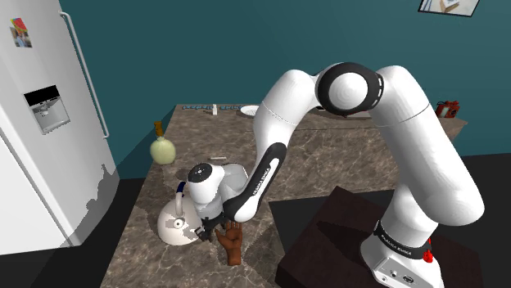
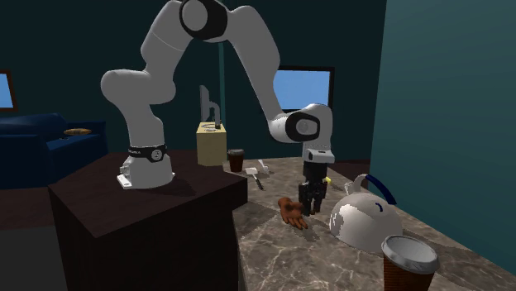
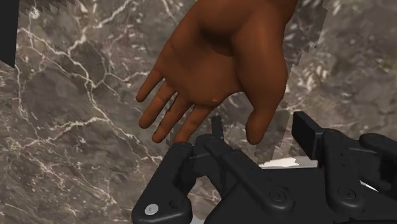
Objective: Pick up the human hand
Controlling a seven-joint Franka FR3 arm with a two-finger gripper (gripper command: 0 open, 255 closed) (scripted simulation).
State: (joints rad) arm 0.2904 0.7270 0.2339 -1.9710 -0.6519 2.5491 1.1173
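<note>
Gripper low over the marble counter, fingers spread and clasping nothing. Just ahead of them lies the brown human hand, flat on the stone, its thumb tip reaching into the gap, apparently untouched. The approach looks done; closing and lifting are left. A white kettle sits close beside.
</note>
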